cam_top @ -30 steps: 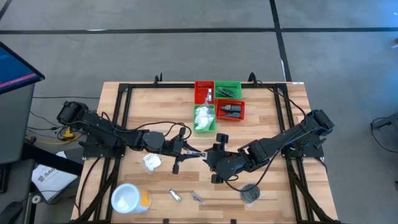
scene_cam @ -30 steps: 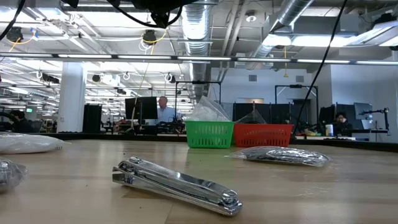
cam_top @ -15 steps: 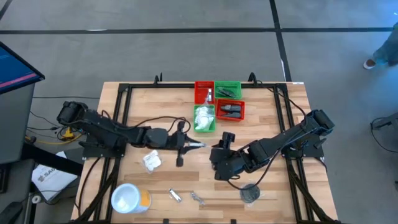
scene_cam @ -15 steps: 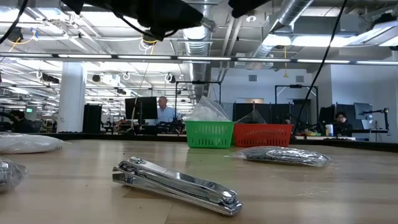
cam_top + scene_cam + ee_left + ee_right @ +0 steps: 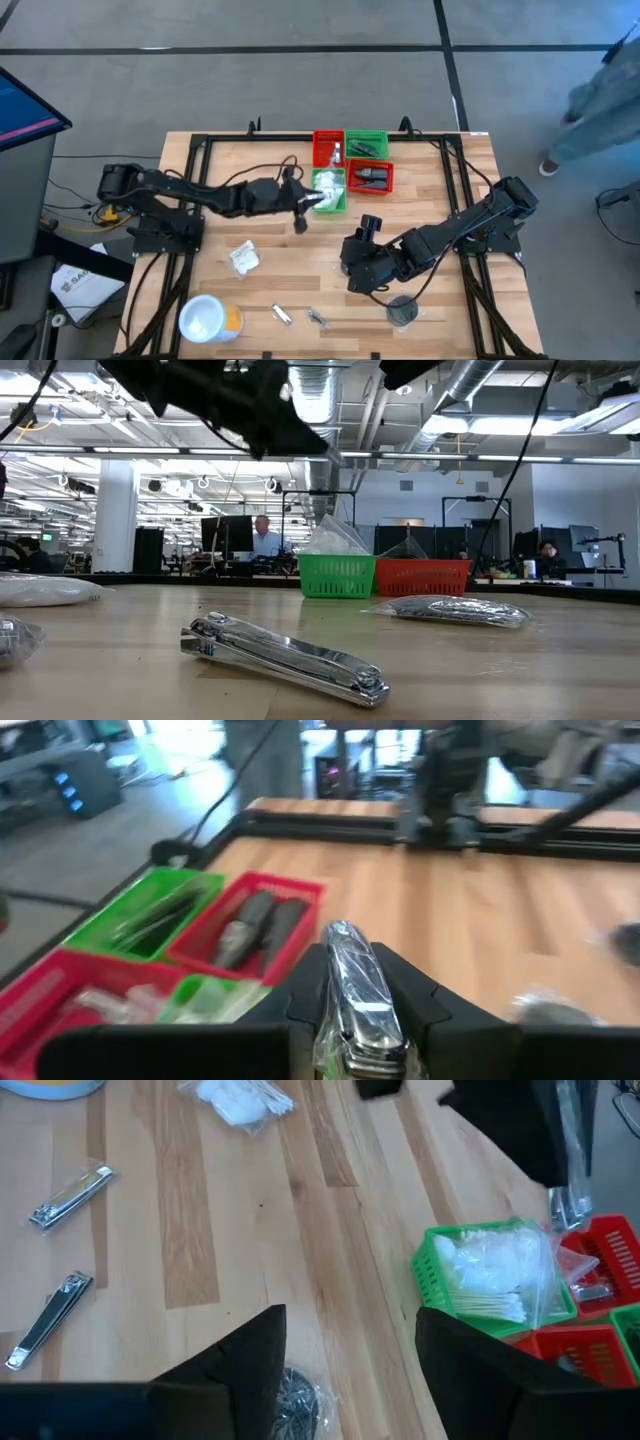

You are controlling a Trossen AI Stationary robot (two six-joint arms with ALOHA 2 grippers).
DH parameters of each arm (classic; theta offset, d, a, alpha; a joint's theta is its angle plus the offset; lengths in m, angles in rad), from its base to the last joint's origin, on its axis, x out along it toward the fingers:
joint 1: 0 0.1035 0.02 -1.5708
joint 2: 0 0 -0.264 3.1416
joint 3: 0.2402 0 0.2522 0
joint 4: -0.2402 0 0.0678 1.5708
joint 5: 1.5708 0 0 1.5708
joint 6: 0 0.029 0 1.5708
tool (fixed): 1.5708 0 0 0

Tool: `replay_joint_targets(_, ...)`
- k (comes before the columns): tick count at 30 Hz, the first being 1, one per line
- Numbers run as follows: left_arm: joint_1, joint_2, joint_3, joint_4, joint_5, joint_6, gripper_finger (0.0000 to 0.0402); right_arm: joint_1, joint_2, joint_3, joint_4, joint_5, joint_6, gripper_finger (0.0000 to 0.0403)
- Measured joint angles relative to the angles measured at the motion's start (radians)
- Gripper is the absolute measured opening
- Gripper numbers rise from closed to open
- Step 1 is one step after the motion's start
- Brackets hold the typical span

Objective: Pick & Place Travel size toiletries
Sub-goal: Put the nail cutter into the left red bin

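A: What does the left gripper [image 5: 360, 1020] carry?

B: A thin silver metal clipper in clear plastic wrap [image 5: 356, 990]. The fingers are clenched on it near its lower half, and the upper end stands free above them. In the high view this gripper [image 5: 305, 203] hangs just beside the green plastic bin of white packets [image 5: 329, 192], at the far middle of the wooden worktop [image 5: 420, 190].

A: How will this thing handle?

B: I judge it stiff and light, but the wrap is smooth, so it can slide between the fingers. A hold across the narrow sides, near the middle, seems safest to me.

A: And the right gripper [image 5: 350, 1350]?

B: Its fingers are partly open and hold nothing. It waits over the near right part of the worktop [image 5: 250, 1230], close to a black round disc in clear wrap [image 5: 402, 311].

A: Is there room to move?

B: The bins stand tight together, touching: the red plastic bin with dark bottles [image 5: 255, 925] and the second green bin [image 5: 160, 910]. The walls are low, but the release must be well centred. Between the arms the worktop is open.
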Motion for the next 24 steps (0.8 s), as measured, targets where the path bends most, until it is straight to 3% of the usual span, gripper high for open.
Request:
replay_joint_targets(11,0.195,0.115,0.000,0.107,0.021,-0.073,0.0044,-0.001,0.000,0.000,-0.001,-0.001,0.000,0.0208)
replay_joint_targets(24,0.335,0.213,0.035,0.223,0.088,-0.119,0.0044,-0.043,0.000,0.000,-0.001,0.000,-0.035,0.0192)
